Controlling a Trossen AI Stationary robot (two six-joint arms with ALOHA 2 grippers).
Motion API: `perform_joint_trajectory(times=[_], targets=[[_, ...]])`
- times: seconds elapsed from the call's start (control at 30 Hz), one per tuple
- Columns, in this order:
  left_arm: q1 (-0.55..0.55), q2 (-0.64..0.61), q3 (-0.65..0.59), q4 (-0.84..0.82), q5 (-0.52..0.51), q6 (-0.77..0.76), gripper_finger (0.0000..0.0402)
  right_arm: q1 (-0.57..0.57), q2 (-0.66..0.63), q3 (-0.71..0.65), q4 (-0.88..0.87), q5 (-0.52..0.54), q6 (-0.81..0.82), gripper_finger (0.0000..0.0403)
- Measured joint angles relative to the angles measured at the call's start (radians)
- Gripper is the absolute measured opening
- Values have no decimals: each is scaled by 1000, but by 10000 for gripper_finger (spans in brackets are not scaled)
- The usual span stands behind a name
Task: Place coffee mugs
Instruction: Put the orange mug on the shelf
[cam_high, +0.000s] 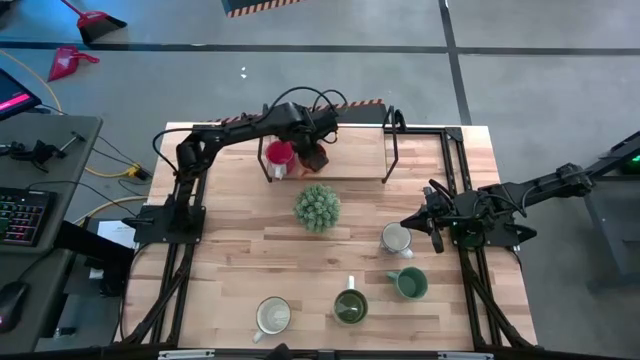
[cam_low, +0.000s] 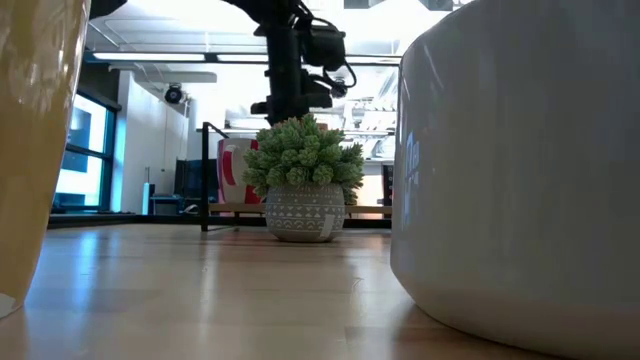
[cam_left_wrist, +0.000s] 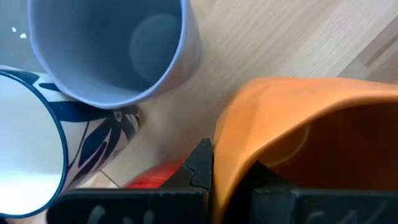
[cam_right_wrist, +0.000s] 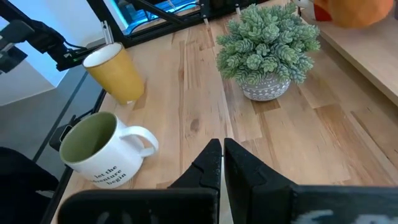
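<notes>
My left gripper (cam_high: 312, 152) reaches over the wooden shelf (cam_high: 350, 165) at the table's far edge and is shut on an orange mug (cam_left_wrist: 311, 137). A red mug (cam_high: 280, 157) stands on the shelf beside it. The left wrist view also shows a pale blue mug (cam_left_wrist: 112, 50) and a white mug with a blue pattern (cam_left_wrist: 37, 155) close by. A white mug (cam_high: 396, 238), a green mug (cam_high: 410, 284), a green-lined white mug (cam_high: 350, 305) and a yellow mug (cam_high: 272, 315) stand on the table. My right gripper (cam_high: 410, 222) is shut, just to the far side of the white mug. My left gripper holds the orange mug by its wall at the rim (cam_left_wrist: 227, 143). One finger (cam_left_wrist: 199, 168) is outside the wall and the other is inside the cup. The gripper comes from above, over the shelf. Whether the mug's base rests on the shelf cannot be told.
A round spiky green plant (cam_high: 317, 207) in a patterned pot stands mid-table, between the shelf and the near mugs. The black metal shelf frame (cam_high: 392, 150) rises at the far edge. Bare wood lies on the table's left half (cam_high: 230, 250).
</notes>
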Motion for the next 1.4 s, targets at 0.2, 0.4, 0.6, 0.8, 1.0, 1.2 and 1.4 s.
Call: perform_joint_trajectory(times=[0.2,0.4,0.6,0.8,1.0,1.2,1.4], targets=[[0,31,0,20,3,18,6,0,0,0,1,0,0,0],[0,51,-1,53,8,26,6,0,0,0,11,0,0,0],[5,59,-1,42,12,43,6,0,0,0,16,-12,0,0],[16,59,0,37,11,43,6,0,0,0,16,-15,8,0],[22,63,0,22,10,29,6,0,0,0,15,-26,8,0],[27,77,0,17,19,40,6,0,0,0,15,-26,10,0],[26,85,2,18,24,42,6,0,0,0,15,-26,10,0]])
